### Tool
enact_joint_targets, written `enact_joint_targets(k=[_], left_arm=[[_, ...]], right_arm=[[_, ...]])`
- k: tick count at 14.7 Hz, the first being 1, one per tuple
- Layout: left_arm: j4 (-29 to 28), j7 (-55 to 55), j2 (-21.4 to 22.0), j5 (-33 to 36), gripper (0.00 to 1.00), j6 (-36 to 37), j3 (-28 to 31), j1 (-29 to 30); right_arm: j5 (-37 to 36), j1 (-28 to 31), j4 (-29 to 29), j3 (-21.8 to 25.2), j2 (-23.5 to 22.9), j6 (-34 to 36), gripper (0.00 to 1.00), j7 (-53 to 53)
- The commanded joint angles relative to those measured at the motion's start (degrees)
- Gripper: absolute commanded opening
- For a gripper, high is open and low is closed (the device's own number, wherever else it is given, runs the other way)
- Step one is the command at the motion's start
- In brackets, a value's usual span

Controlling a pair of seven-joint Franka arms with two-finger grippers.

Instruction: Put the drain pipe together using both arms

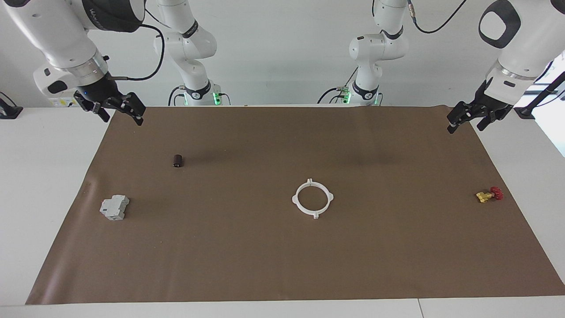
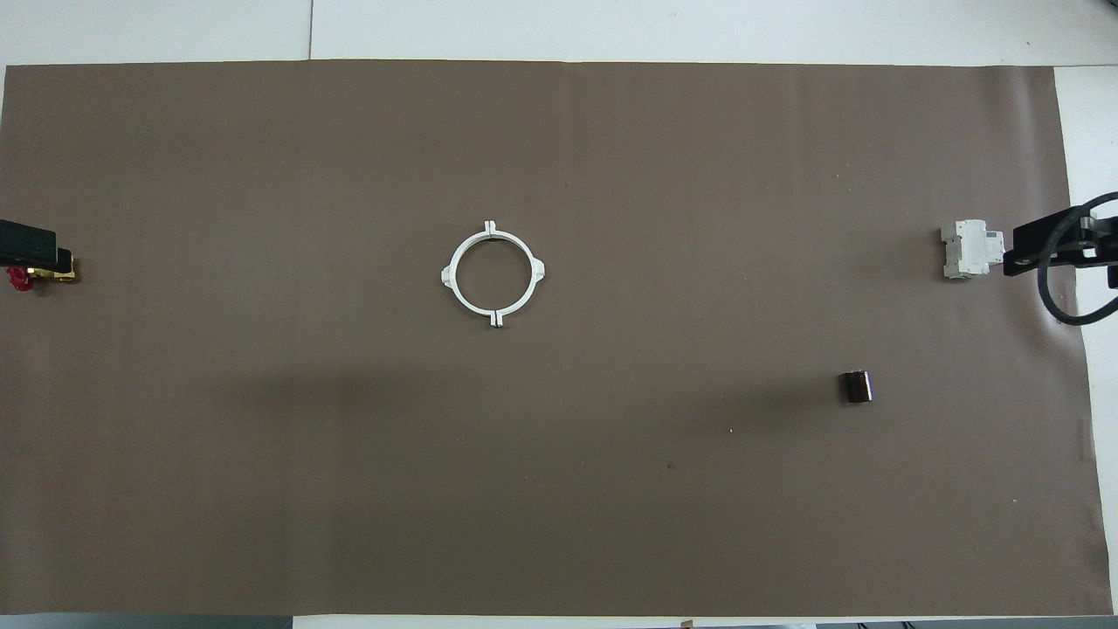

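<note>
drain pipe ring joined mid-worktop, both end effectors raised at the side edges

drain pipe (image 1: pixel 312 198) lying flat on the brown mat (image 1: pixel 282 265) near the middle of the worktop (image 1: pixel 39 185), its two white half-ring arcs meeting as one closed ring with four small tabs (seam visible at two facing tabs in the overhead view). touched by neither arm.

left end effector (image 1: pixel 468 121) up in the air near the middle of the mat's edge at the left arm's end, fingers spread, grasping nothing. right end effector (image 1: pixel 119 112) likewise raised near the middle of the mat's edge at the right arm's end, fingers parted and empty.

brass valve with red handle (image 1: pixel 489 194) near the mat's edge toward the left arm's end. grey blocky box (image 1: pixel 114 207) toward the right arm's end, with a small dark cylinder (image 1: pixel 178 160) nearer to the robots than the box, well apart from it.
</note>
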State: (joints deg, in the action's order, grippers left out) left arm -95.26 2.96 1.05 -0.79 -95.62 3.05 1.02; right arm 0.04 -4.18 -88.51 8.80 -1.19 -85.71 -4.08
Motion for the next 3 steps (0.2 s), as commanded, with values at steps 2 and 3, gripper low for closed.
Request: enact_joint_targets(k=[2, 3], left_arm=[[1.9, 0.4, -0.3, 0.2, 1.00, 3.1, -0.1, 0.0], [1.7, 0.4, -0.1, 0.2, 1.00, 3.0, -0.1, -0.1]], right_arm=[[1.0, 0.1, -1.0, 0.0, 1.0, -0.9, 1.00, 1.4], [1.0, 0.1, -1.0, 0.0, 1.0, -0.9, 1.00, 1.4]])
